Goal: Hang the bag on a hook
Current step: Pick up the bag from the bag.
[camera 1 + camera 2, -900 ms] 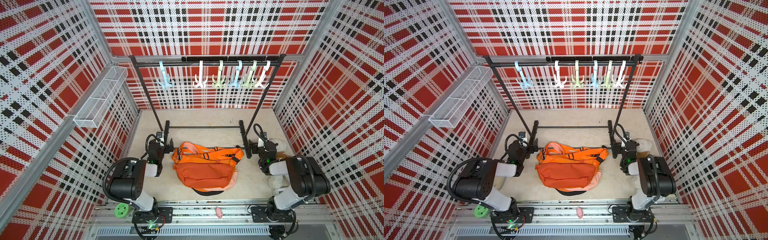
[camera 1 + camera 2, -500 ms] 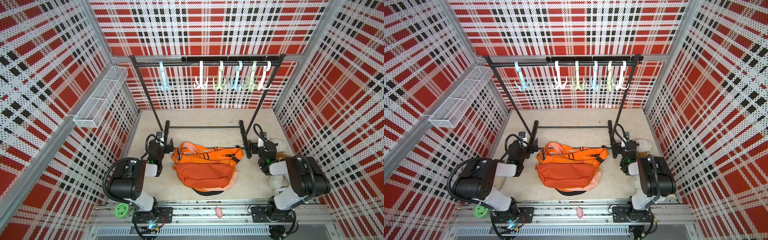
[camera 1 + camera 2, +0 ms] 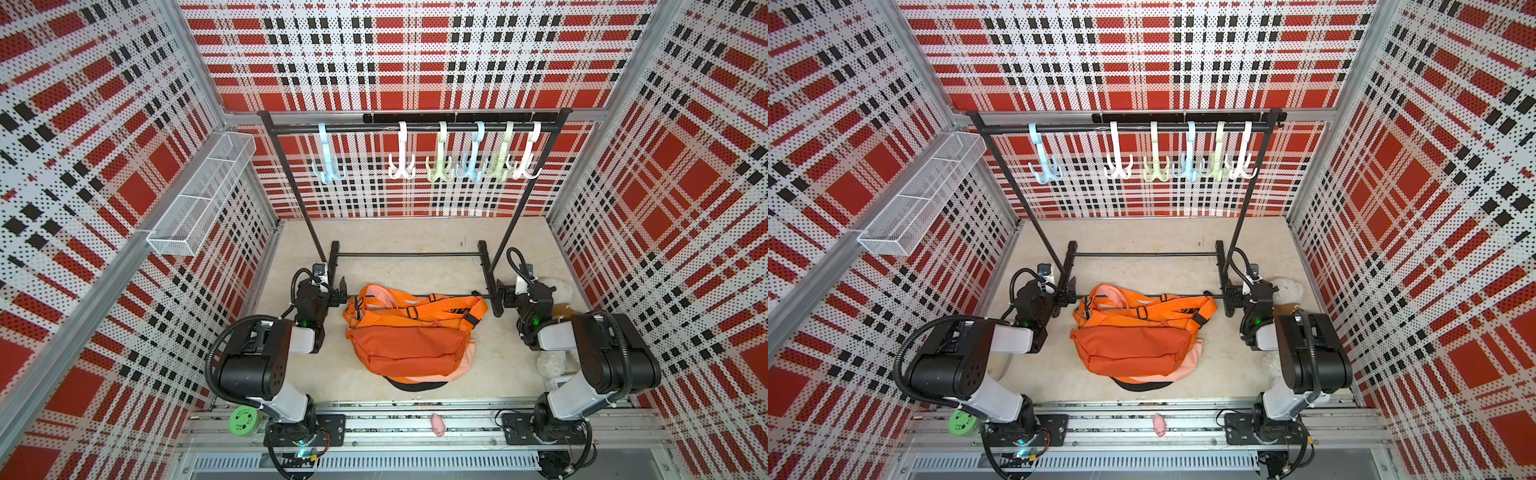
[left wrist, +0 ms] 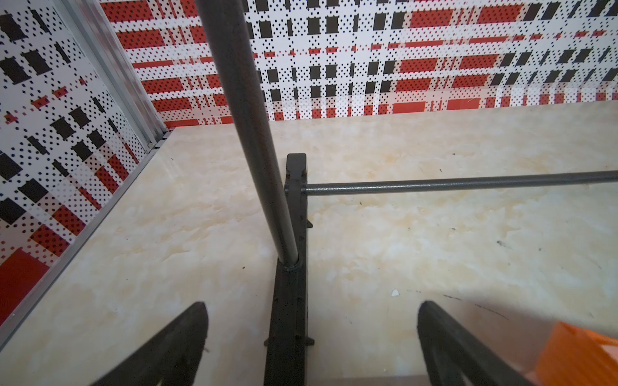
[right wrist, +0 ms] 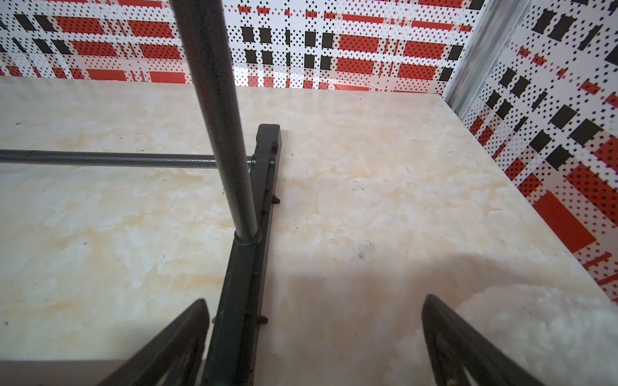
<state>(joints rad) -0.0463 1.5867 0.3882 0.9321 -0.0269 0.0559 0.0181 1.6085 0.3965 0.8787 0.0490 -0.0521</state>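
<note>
The orange bag (image 3: 409,340) lies slumped on the table between the two arms, its straps bunched on its far side against the low front bar of the black rack (image 3: 291,174). Several pastel hooks (image 3: 402,162) hang from the rack's top rail, high above the bag. My left gripper (image 3: 337,291) stands open just left of the bag, and in the left wrist view its fingers (image 4: 187,334) straddle the rack's foot. My right gripper (image 3: 500,297) stands open right of the bag, with the other foot (image 5: 240,300) just inside one finger. Neither holds anything.
A white wire basket (image 3: 203,195) is fixed to the left wall. A white fluffy toy (image 3: 555,286) lies beside the right arm. A small pink item (image 3: 436,424) and a green disc (image 3: 243,419) sit on the front rail. Patterned walls enclose three sides.
</note>
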